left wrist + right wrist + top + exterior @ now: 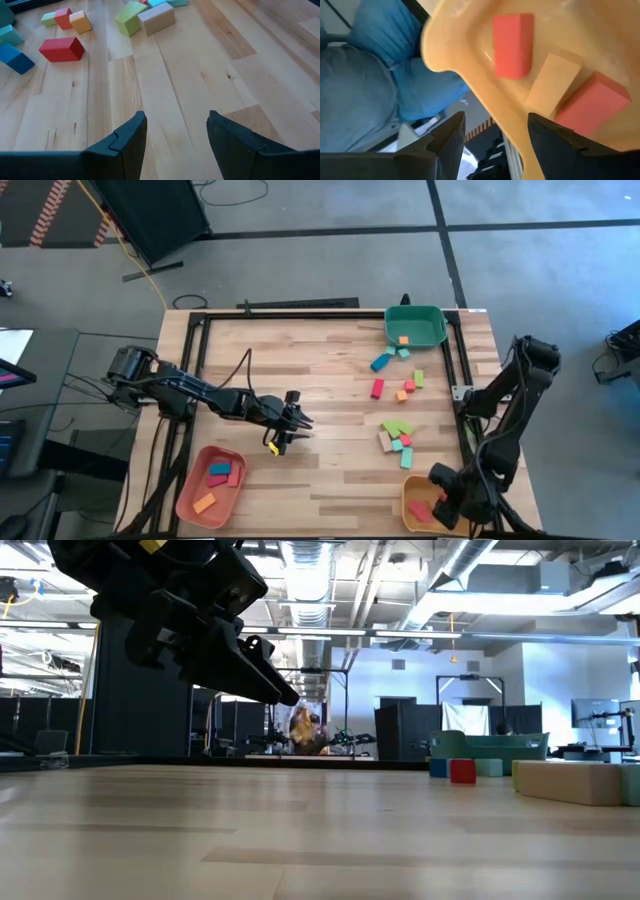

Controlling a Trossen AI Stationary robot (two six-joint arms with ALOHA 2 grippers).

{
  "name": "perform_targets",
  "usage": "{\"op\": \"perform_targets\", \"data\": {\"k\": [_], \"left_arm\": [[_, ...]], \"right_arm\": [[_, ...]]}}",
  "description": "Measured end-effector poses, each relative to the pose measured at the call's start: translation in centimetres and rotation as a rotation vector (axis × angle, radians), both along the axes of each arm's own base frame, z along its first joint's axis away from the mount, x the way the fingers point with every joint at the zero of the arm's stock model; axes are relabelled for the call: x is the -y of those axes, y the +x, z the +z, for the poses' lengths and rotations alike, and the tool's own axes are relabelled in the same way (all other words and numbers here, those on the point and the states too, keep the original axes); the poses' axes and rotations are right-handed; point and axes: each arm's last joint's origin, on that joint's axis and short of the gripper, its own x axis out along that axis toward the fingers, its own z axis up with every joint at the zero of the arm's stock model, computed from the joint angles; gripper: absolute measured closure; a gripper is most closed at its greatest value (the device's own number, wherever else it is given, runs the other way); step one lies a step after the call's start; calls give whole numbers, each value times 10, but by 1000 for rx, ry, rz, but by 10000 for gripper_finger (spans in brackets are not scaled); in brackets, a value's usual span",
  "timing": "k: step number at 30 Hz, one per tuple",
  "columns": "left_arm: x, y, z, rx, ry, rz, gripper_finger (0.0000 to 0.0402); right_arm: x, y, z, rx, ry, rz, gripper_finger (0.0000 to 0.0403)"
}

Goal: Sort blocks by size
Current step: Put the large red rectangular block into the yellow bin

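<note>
Loose blocks lie on the wooden table (330,380) right of centre: a red bar (377,387), a blue bar (381,361), and a cluster of green, tan and teal blocks (396,434). My left gripper (300,430) is open and empty over bare wood left of them; the left wrist view shows the red bar (61,49) and a tan block (156,18) ahead. My right gripper (447,505) is open over the yellow tray (412,505) at the near right, which holds two red blocks (513,38) and a tan block (551,82).
A green tray (416,325) with an orange block stands at the far right. A salmon tray (208,485) with several blocks stands at the near left. Bare wood lies between my left gripper and the loose blocks. A black frame borders the table.
</note>
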Motion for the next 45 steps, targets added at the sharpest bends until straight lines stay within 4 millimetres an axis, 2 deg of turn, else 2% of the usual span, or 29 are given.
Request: {"op": "perform_targets", "data": {"k": [6,13,19,24,30,35,45], "left_arm": [[0,0,0,-4,1,0,204],[0,0,-1,-9,2,0,204],[0,0,-1,-9,2,0,204],[0,-1,-1,-12,2,1,204],[0,-1,-3,-30,6,1,204],[-1,-4,-6,-29,5,0,204],[-1,-4,-6,-25,11,-4,204]], "right_arm": [[20,5,13,59,-34,0,159],[49,22,20,123,-133,33,159],[84,46,15,135,-308,12,159],[118,73,10,137,-448,-105,158],[156,108,-3,106,-500,-315,158],[184,132,-20,81,-550,-357,158],[218,150,-54,-80,-588,-476,158]]}}
